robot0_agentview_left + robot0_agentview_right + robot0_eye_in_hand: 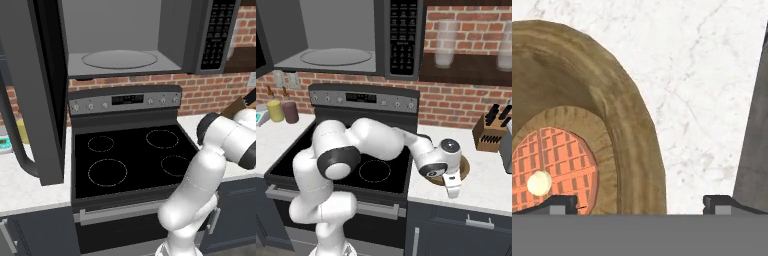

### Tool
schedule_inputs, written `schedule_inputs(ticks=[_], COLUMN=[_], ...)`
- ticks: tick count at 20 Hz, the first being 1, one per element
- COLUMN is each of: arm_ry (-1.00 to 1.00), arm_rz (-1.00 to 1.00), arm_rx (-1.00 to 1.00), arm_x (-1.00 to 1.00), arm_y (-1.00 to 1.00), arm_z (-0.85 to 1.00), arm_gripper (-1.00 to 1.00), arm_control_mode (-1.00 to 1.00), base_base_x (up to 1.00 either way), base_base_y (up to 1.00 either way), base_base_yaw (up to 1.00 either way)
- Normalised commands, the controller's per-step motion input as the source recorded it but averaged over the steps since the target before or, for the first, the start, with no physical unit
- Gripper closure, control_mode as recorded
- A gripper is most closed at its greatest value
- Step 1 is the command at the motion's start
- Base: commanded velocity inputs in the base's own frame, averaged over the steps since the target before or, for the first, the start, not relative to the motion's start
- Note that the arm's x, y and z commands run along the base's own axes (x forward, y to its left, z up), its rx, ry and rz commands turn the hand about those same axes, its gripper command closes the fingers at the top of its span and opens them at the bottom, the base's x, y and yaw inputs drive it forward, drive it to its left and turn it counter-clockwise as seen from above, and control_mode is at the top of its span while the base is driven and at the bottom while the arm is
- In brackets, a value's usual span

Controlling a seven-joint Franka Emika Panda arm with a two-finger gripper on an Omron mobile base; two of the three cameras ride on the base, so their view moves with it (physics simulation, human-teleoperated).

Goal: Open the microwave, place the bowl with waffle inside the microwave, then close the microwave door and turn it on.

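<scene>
The microwave [125, 55] hangs over the stove with its door [37, 100] swung wide to the left. Its light grey cavity and glass turntable [336, 56] are bare. The brown wooden bowl [465, 165] sits on the counter right of the stove. In the hand view the bowl [624, 115] holds the orange waffle [559, 160]. My gripper [453, 189] points down at the bowl's near edge. It is open [641, 202], one fingertip [562, 202] over the waffle, the other outside over the counter, the rim between them.
The black four-burner stove [132, 155] lies below the microwave. A knife block [488, 131] stands behind the bowl, and a grey appliance [506, 150] is close on its right. Two bottles [283, 111] stand left of the stove.
</scene>
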Motion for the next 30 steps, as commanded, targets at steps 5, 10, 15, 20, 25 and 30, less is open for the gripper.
schedule_inputs(ticks=[5, 10, 15, 20, 25, 30], arm_ry=[0.00, 0.00, -0.01, -0.01, -0.05, -0.09], arm_rz=[0.02, 0.00, 0.00, 0.00, 0.00, -0.05], arm_rx=[0.00, 0.00, 0.04, 0.04, 0.08, 0.09], arm_x=[0.16, 0.03, 0.00, 0.00, -0.05, -0.49], arm_y=[-0.06, 0.00, -0.03, 0.00, 0.00, 0.26], arm_z=[-0.28, -0.16, -0.03, 0.00, 0.04, 0.56], arm_gripper=[-1.00, 1.00, 1.00, 1.00, 1.00, 1.00], arm_control_mode=[-1.00, -1.00, -1.00, -1.00, -1.00, -1.00], base_base_x=[0.00, 0.00, 0.00, 0.00, 0.00, 0.00], base_base_y=[0.00, 0.00, 0.00, 0.00, 0.00, 0.00], base_base_yaw=[0.00, 0.00, 0.00, 0.00, 0.00, 0.00])
